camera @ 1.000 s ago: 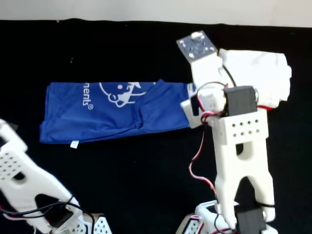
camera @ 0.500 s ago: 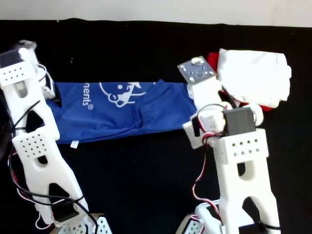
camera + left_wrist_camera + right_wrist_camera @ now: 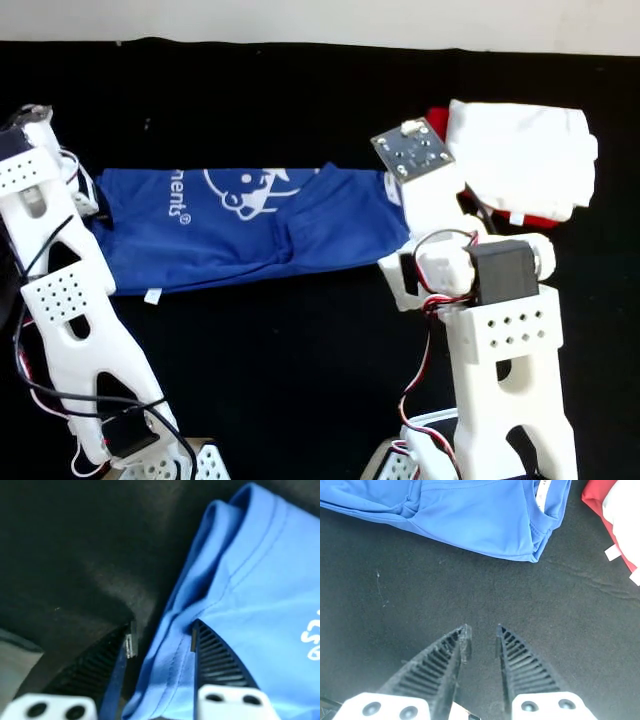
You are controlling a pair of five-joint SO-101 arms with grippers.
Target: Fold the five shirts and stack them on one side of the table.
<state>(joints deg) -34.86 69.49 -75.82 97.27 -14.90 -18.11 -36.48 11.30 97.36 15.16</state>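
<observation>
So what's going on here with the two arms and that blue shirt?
Two robot arms are folding shirts on a black table. The left pincer is open, its jaws astride the edge at one end of the partly folded blue shirt. The right pincer is open and empty above bare table near the shirt's other end. A folded white shirt lies on a red shirt at the table's side.

Bright, even light; faint soft shadows
</observation>
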